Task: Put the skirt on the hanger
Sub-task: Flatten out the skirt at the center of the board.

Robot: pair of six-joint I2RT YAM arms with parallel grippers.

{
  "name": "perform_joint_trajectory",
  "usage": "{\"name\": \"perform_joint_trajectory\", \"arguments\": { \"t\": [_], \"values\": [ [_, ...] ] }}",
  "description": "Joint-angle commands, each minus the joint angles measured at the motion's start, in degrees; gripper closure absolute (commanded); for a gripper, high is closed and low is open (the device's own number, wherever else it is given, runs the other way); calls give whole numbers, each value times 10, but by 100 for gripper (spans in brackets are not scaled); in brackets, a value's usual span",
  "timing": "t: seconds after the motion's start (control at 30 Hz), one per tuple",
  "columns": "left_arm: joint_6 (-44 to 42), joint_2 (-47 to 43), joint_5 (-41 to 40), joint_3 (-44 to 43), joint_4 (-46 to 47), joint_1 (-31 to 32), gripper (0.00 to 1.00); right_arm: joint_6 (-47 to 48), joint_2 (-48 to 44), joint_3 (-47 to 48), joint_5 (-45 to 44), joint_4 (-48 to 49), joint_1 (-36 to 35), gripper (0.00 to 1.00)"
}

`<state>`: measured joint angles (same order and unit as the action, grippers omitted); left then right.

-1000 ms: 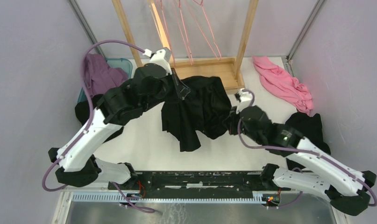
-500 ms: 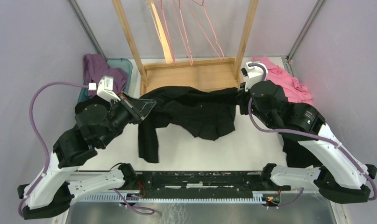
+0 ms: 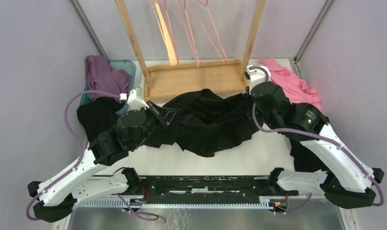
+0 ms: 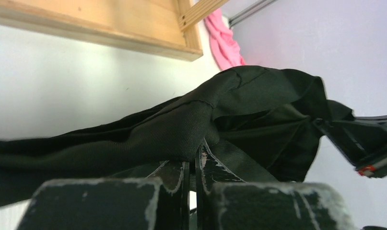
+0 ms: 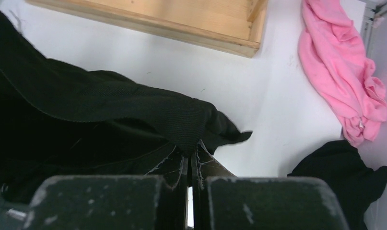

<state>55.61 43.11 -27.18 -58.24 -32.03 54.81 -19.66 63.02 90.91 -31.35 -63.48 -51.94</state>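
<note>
Wooden rack [image 3: 196, 80] at twelve o'clock, pink wire hangers [image 3: 197, 33] inside its frame; pink garment [image 3: 291, 86] at two; purple garment [image 3: 102, 76] over teal bin [image 3: 127, 63] at ten; black cloth [image 3: 93, 120] at nine.

The skirt [image 3: 205, 122] is black, with a pink garment [image 3: 292, 86] and purple garment [image 3: 102, 74].

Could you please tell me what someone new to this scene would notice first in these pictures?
The black skirt stretched across the middle of the table catches the eye first, one end pinched in the shut left tool and the other in the shut right tool. Behind it stands the wooden rack with thin pink hangers, and a bright pink garment lies at the far right corner.
</note>
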Motion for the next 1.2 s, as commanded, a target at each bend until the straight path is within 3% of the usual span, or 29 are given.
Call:
{"name": "perform_joint_trajectory", "arguments": {
  "t": [0.0, 0.2, 0.47, 0.67, 0.8, 0.93, 1.07, 1.17],
  "values": [
    [-9, 28, -46, -28, 111, -3, 95, 26, 35, 12, -16, 52, 41, 99],
    [-53, 49, -5, -74, 144, -3, 97, 55, 27, 47, -9, 65, 48, 99],
    [-117, 132, -19, -179, 129, -11, 97, 99, 80, 109, -30, 97, 67, 99],
    [-100, 190, 58, -201, 158, -112, 97, 105, 146, 131, 13, 182, 148, 99],
    [-85, 212, 161, -194, 236, -207, 97, 97, 181, 173, 57, 202, 191, 99],
    [-83, 189, 222, -170, 291, -224, 97, 105, 150, 168, 77, 204, 195, 99],
    [-54, 115, 249, -74, 318, -224, 97, 93, 70, 79, 112, 193, 195, 99],
    [-22, 59, 253, 26, 286, -224, 97, 64, 10, -41, 157, 184, 195, 99]
  ]
}}
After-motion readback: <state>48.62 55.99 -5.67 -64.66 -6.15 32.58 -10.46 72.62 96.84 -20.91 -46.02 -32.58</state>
